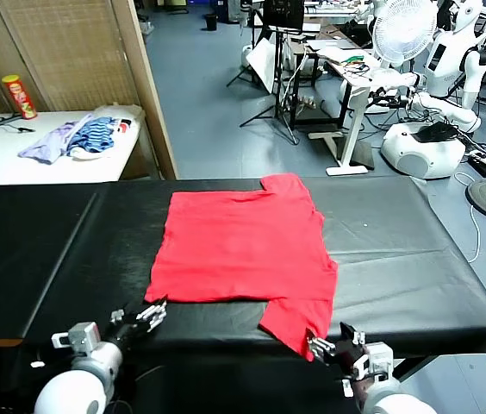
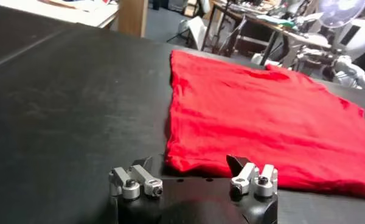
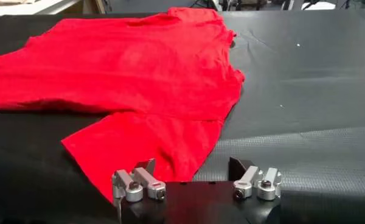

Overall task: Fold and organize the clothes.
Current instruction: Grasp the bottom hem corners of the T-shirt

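red T-shirt [image 1: 243,250]: 1 | pincers: 2 – left pincer [image 1: 152,314], right pincer [image 1: 333,340]

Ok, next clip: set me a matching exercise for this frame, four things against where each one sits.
Things:
1. red T-shirt
2. left pincer
3. right pincer
4. crisp tube

Places:
A. upright on the white side table
B. open at the near hem corner of the shirt
C. spread flat on the black table
D. open by the near sleeve

Pairs: 1-C, 2-B, 3-D, 4-A
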